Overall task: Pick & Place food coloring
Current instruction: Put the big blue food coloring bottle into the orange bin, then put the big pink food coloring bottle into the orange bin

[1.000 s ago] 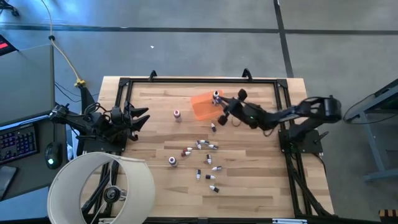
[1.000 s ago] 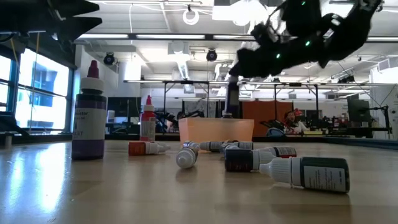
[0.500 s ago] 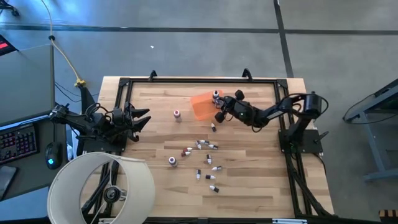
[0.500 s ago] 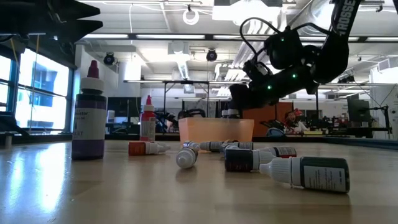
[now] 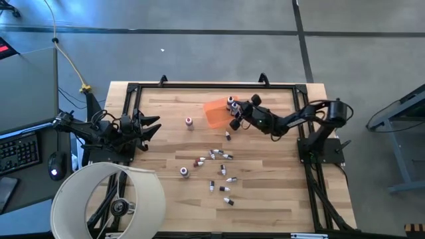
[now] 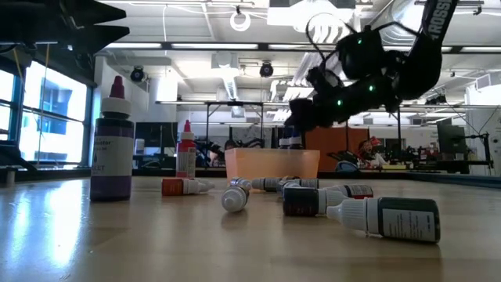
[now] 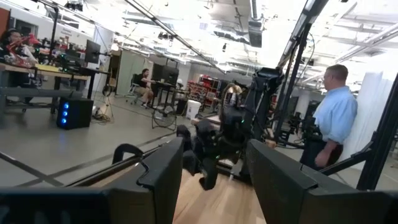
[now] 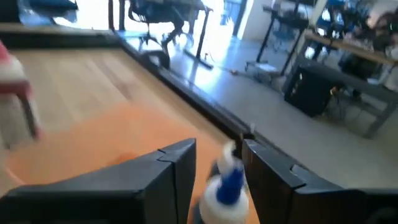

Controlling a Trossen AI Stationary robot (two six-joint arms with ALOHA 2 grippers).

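Observation:
My right gripper [image 5: 234, 118] hangs over the right part of the orange tray [image 5: 214, 113], seen in the low view as the right gripper [image 6: 301, 117] above the tray [image 6: 270, 164]. It is opening around a small blue-capped bottle [image 8: 227, 180]. Another bottle [image 5: 230, 101] stands at the tray's far right corner. Several tiny bottles [image 5: 216, 162] lie on their sides on the wood nearer the table's near edge. Two upright ones stand apart: a red-capped bottle [image 5: 189, 121] and a wider purple-capped bottle [image 6: 113, 149]. My left gripper [image 5: 154, 126] waits open at the left edge. My right gripper is letting go of the blue-capped bottle, still between the two fingers [image 8: 177, 168]. It slants down from the table's right side. The bottle stands upright in the tray [image 8: 93, 137].
A black frame rail [image 5: 212, 86] runs round the table top. A large white lampshade [image 5: 106, 199] overhangs the near left corner. There is bare wood between the tray and the left arm. A person [image 7: 333, 118] stands in the room beyond the table.
My right arm swung in from high up and came down over the orange tray, its elbow folding in toward the table. In the last half second the gripper has risen a little above the tray rim. The loose bottles and my left arm have stayed put.

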